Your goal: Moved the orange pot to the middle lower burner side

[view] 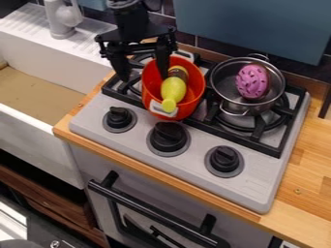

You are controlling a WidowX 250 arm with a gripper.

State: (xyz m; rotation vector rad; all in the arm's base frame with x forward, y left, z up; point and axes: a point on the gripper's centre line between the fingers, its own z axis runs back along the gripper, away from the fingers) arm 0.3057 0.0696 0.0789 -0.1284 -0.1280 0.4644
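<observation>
OK so your gripper [143, 77] is hanging over the left side of the stove [259, 185], and the jaws are standing well apart, not clenched on anything as far as I can see. One side looks like it's sitting outside the left wall of the orange pot [152, 88], the other is dipping inside the rim. The pot itself is sitting left of the stove's middle, with its front handle [163, 109] pointing toward the stove's front edge, just behind the middle knob [169, 137].

I'd say you're lining up the grab on that wall. Tips:

- You're wanting the wall squarely between the jaws before closing, so be sinking a bit deeper if the rim is only catching the ends. I can't tell the exact depth.
- Be watching the yellow-green toy [173, 92] leaning inside. It's lying close to the inner side, so it could be getting pinched along with the wall.
- You're gripping off-centre, so the pot will probably be wanting to tip. Low, slow moves toward the front middle of the stove, imo.
- The steel pot [227, 89] is sitting close by on the stove's right side, so don't be swinging wide that way.
</observation>
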